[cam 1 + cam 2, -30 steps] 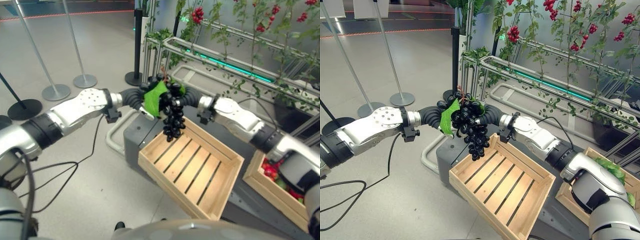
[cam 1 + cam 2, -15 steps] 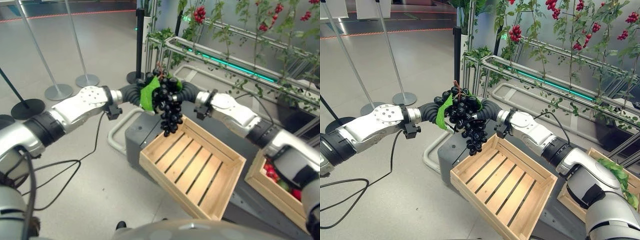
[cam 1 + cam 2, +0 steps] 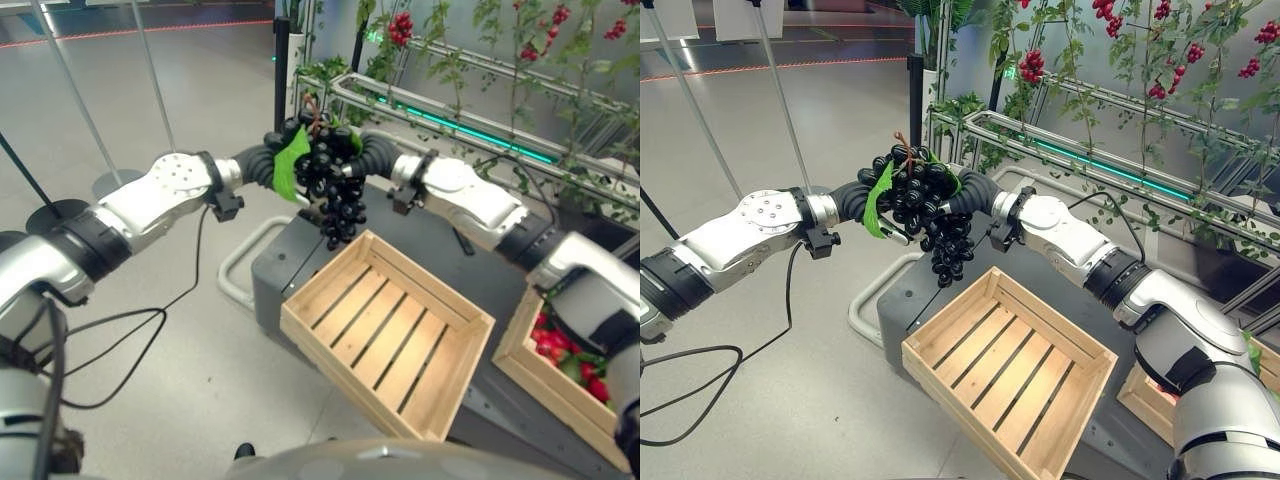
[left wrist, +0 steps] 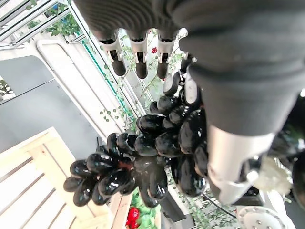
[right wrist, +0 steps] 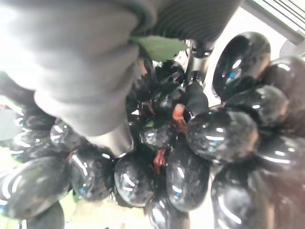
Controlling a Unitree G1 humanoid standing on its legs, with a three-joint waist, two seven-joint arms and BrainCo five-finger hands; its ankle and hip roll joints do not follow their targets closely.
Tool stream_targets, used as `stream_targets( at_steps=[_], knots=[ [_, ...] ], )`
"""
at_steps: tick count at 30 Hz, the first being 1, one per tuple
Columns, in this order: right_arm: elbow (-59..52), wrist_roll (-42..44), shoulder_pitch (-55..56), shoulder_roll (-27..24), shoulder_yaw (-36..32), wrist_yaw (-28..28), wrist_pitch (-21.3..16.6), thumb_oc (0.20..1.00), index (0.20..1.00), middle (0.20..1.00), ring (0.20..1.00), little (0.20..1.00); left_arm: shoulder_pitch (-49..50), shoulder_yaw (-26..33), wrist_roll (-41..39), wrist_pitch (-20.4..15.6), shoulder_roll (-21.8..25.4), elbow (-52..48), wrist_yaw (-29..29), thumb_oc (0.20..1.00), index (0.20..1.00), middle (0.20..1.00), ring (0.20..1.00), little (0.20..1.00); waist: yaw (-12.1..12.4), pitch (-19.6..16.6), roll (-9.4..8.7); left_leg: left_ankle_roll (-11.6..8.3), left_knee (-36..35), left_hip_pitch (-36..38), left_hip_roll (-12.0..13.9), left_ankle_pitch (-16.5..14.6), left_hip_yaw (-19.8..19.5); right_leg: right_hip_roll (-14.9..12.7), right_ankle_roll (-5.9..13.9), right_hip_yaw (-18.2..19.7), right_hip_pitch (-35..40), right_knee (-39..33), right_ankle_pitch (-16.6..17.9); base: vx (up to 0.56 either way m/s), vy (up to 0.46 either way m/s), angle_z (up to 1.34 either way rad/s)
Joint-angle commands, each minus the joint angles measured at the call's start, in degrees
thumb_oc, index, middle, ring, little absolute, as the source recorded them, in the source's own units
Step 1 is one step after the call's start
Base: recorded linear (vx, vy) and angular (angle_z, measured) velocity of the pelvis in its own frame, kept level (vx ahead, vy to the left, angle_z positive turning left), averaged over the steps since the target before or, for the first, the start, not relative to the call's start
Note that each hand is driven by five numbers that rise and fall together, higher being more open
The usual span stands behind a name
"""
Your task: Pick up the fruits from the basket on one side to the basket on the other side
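Observation:
A bunch of black grapes (image 3: 333,190) with a green leaf (image 3: 290,165) hangs in the air between my two hands, just above the far left corner of the empty wooden crate (image 3: 385,340). My right hand (image 3: 372,158) comes in from the right, its fingers (image 5: 198,71) curled into the top of the bunch (image 5: 214,133). My left hand (image 3: 262,167) lies against the bunch from the left, partly behind the leaf. Its fingers (image 4: 138,57) stand straight beyond the grapes (image 4: 143,157), and its thumb (image 4: 233,157) rests beside them.
The empty crate sits on a dark grey cart (image 3: 290,260) with a white tubular handle (image 3: 235,285). A second crate (image 3: 560,365) with red and green fruit stands at the right. A metal rail (image 3: 450,110) with red-berried plants runs behind. Stanchion bases (image 3: 55,215) stand on the floor at left.
Both hands have lifted the grape bunch up and away from me; its tip hung over the crate's corner and is now higher above it.

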Motion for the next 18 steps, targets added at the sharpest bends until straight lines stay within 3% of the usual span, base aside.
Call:
stream_targets(
  at_steps=[1,9,18],
  knots=[
    [0.08,4.01,-17.63,-0.16,-6.16,-2.70,-7.66,0.200,0.200,0.200,0.200,0.200,1.84,-2.52,5.63,-1.18,-3.82,0.45,-2.78,1.000,1.000,1.000,1.000,1.000,1.45,0.78,-2.27,1.49,1.84,3.17,-0.57,-5.99,-0.05,-5.93,9.68,-1.00,1.92,3.87,-1.82,0.00,0.000,0.00],
    [-0.23,4.58,-18.40,-2.43,-6.06,-2.18,-7.68,0.200,0.200,0.200,0.200,0.200,3.71,-0.31,7.35,-1.22,-1.35,2.80,-2.84,1.000,1.000,1.000,1.000,1.000,1.16,0.29,-2.13,1.36,1.92,3.45,-0.36,-6.11,0.31,-5.92,9.65,-0.80,2.15,3.86,-1.91,0.00,0.000,0.00],
    [-1.21,5.66,-18.28,-4.96,-7.25,-1.92,-7.92,0.200,0.200,0.200,0.200,0.200,10.85,8.57,11.97,-1.39,-2.98,13.86,-0.02,1.000,1.000,1.000,1.000,1.000,0.77,0.10,-2.01,1.37,1.94,3.51,-0.28,-6.14,0.59,-5.87,9.50,-0.68,2.21,3.68,-2.02,0.00,0.001,-0.01]
  ],
)
